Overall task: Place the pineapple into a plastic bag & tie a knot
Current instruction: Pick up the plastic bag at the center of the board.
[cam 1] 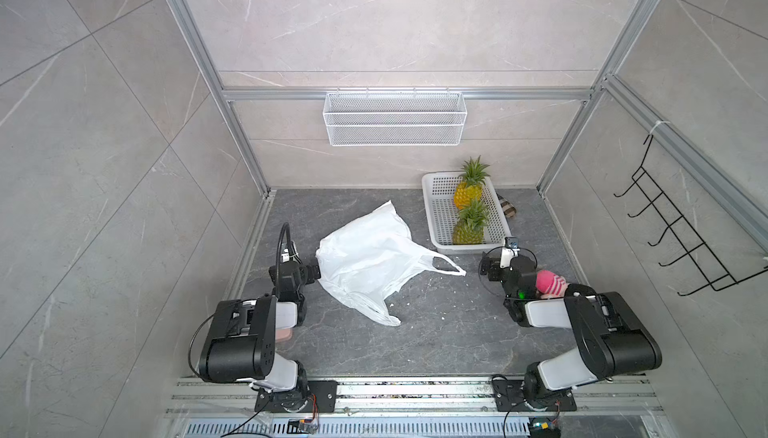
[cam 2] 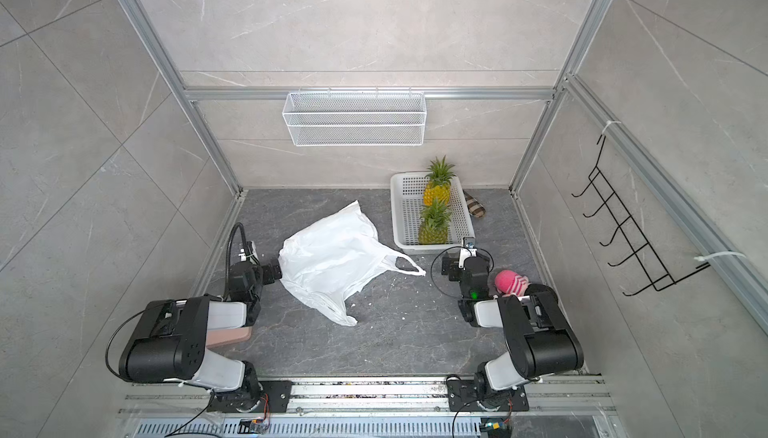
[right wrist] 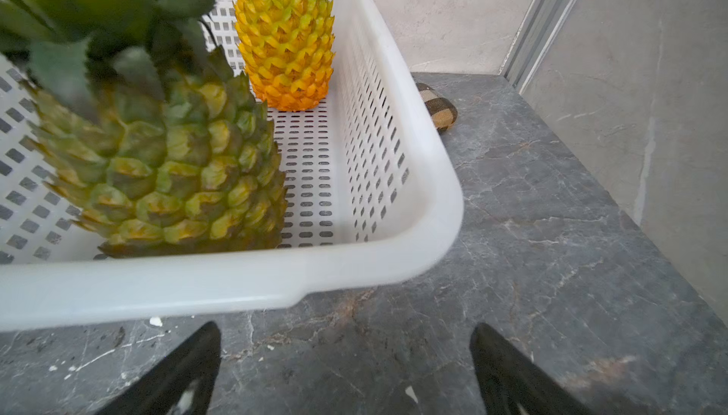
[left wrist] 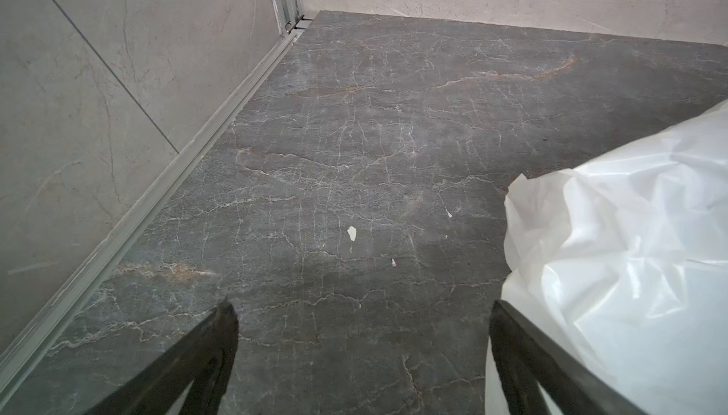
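Black fingers [left wrist: 197, 365] of the left gripper [left wrist: 362, 308] stood wide apart over the dark grey veined stone tabletop [left wrist: 354, 137], with nothing between them. The edge of the large, thin, crinkly white plastic bag [left wrist: 630, 255] lay against one of them. Those of the right gripper [right wrist: 346, 330] were spread just as wide (only bare stone showed in the gap), near the front rim of the white perforated plastic basket [right wrist: 236, 287].

In both top views the plastic bag lay slack and crumpled near the middle of the tabletop, between the two arms. One loop handle [cam 1: 446, 267] stretched toward the right gripper. The second loop handle [cam 1: 380, 313] trailed toward the front edge, loose and apart from it.

The basket sat at the back on the robot's right, near the bag but not touching it. Two fruits stood upright inside: a greenish pineapple [right wrist: 165, 165] with dark leaves at the near end, and a bright yellow pineapple [right wrist: 287, 39] just behind it. A small checked brown fabric pouch [right wrist: 437, 106] lay on the stone just beside the basket's outer wall. A pink knitted toy [cam 1: 548, 284] sat beside the right arm, and a white wire mesh tray [cam 1: 395, 118] hung on the back wall.
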Available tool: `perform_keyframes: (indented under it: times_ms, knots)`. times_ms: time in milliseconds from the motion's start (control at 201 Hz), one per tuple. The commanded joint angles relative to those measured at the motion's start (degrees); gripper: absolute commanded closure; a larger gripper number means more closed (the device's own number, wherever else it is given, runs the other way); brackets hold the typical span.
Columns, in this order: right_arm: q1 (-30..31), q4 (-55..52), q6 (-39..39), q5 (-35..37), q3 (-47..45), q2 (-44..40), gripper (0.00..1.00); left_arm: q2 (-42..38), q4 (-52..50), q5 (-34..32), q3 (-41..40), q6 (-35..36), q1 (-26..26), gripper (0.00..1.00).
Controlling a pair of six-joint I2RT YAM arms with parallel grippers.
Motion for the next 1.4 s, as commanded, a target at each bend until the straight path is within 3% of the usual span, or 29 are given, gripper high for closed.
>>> perform_keyframes:
  times_ms: [0, 767, 946, 1096, 1220, 1399]
  knots:
    - [-0.08, -0.25, 0.60, -0.24, 1.15, -0.11, 0.01, 0.18, 1.65, -0.25, 0.99, -0.17, 0.26, 0.00]
    - [-0.08, 0.63, 0.59, -0.31, 0.82, -0.55, 0.01, 0.09, 1.80, -0.03, 0.95, -0.10, 0.22, 0.00]
    - [0.07, -7.20, 1.14, 2.06, 0.68, -9.93, 0.01, -4.53, 1.03, -3.26, -0.20, -0.71, -0.04, 0.00]
    - [0.01, -23.22, 6.58, 7.43, 5.00, -19.67, 0.01, -18.44, -19.72, -10.49, 3.95, -6.71, -0.50, 0.00]
    - [0.08, -40.84, 12.95, 3.44, 13.54, -23.39, 0.01, -27.77, -39.42, -12.77, 11.16, -15.14, -0.59, 0.00]
    - [0.09, -64.43, 20.26, -5.44, 24.81, -23.66, 0.01, -33.33, -59.09, -2.41, 21.76, -23.59, -0.95, 0.00]
